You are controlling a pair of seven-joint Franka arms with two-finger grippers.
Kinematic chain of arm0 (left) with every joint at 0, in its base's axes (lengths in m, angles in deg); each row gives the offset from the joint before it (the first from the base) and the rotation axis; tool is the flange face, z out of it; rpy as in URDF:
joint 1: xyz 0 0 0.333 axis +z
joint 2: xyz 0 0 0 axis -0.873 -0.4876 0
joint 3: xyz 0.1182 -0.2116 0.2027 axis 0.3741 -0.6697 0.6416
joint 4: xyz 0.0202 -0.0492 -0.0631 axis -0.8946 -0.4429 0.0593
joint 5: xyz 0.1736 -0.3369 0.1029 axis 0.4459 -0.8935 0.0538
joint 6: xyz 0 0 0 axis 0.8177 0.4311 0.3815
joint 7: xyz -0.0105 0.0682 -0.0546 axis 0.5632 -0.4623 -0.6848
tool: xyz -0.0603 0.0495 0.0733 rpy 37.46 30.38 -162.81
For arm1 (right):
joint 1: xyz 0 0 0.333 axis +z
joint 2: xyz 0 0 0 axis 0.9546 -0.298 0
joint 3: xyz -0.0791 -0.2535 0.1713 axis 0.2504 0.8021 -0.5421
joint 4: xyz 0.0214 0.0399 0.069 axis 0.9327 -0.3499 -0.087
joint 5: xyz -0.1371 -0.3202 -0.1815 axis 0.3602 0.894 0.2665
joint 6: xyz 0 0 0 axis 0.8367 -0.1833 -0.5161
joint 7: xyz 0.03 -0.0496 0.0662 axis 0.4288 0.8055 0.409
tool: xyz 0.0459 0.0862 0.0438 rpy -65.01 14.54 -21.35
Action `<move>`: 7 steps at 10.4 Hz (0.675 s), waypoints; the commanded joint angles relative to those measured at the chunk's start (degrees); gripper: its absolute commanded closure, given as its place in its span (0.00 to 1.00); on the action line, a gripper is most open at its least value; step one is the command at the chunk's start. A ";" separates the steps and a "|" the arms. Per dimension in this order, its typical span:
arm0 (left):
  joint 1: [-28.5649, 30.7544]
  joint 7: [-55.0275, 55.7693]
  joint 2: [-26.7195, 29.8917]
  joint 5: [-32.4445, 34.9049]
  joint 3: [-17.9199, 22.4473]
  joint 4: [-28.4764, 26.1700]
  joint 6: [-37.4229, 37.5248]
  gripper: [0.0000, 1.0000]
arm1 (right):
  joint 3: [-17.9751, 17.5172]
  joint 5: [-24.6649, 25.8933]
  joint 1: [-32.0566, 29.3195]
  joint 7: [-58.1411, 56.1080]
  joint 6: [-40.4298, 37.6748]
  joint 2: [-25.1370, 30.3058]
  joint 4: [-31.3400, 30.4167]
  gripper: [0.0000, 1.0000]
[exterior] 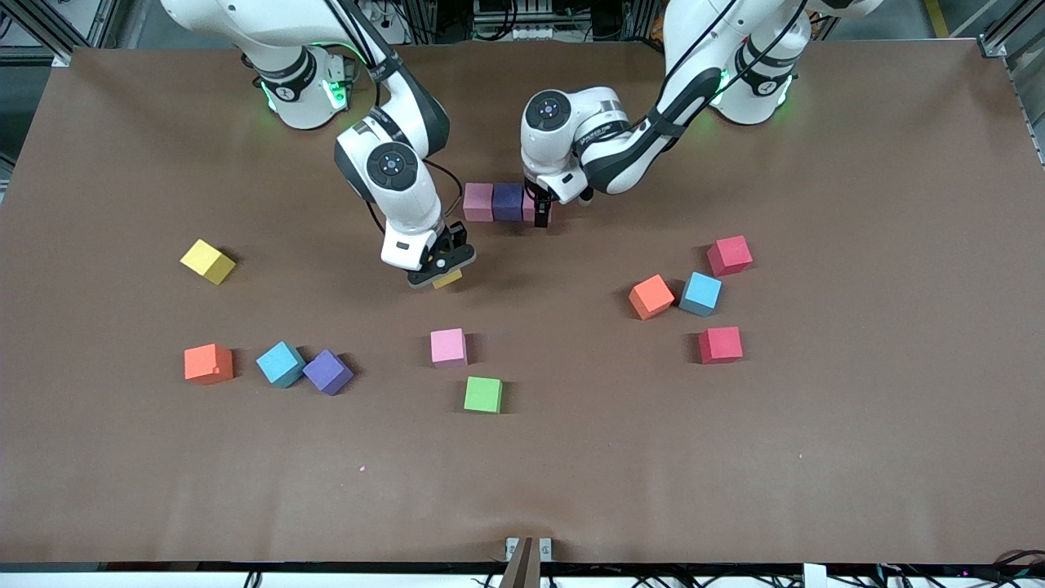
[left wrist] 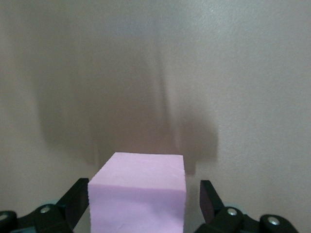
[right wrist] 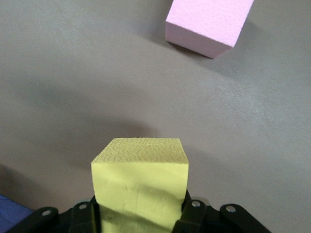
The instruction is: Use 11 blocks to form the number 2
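A short row of blocks lies mid-table: a pink block (exterior: pixel 478 202), a purple block (exterior: pixel 508 202) and a second pink block (exterior: pixel 540 214) (left wrist: pixel 141 179) at the left arm's end of the row. My left gripper (exterior: pixel 540 219) (left wrist: pixel 143 199) stands open around that pink block, with a gap on each side. My right gripper (exterior: pixel 443 273) (right wrist: pixel 141 211) is shut on a yellow block (exterior: pixel 448 280) (right wrist: pixel 140 170), held low over the bare table, between the row and a loose pink block (exterior: pixel 448 346) (right wrist: pixel 209 22).
Loose cubes toward the right arm's end: yellow (exterior: pixel 207 261), orange (exterior: pixel 208 363), light blue (exterior: pixel 281 363), purple (exterior: pixel 328 371). Toward the left arm's end: orange (exterior: pixel 651 296), light blue (exterior: pixel 701 294), two red (exterior: pixel 729 255) (exterior: pixel 720 345). A green cube (exterior: pixel 483 394) sits nearest the front camera.
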 commanded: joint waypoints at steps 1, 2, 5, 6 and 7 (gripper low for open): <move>-0.47 8.62 2.55 2.00 -0.53 -0.13 2.93 0.00 | -0.91 0.42 -1.35 0.85 -0.97 0.03 0.53 0.82; -0.29 8.62 3.00 1.65 -0.97 -0.13 3.72 0.00 | -1.08 0.51 -2.74 0.76 -0.97 -0.06 0.53 0.82; 0.68 8.53 4.66 0.95 -2.82 -0.13 6.36 0.00 | -2.05 0.42 -2.93 1.55 -0.88 0.03 0.62 0.83; 0.77 8.36 5.71 -0.19 -2.82 -0.13 7.15 0.00 | -2.05 0.42 -2.93 1.55 -0.88 0.11 0.62 0.83; 2.07 8.18 6.77 -0.37 -2.99 -0.13 8.29 0.00 | -2.05 0.34 -2.93 1.64 -0.88 0.12 0.62 0.83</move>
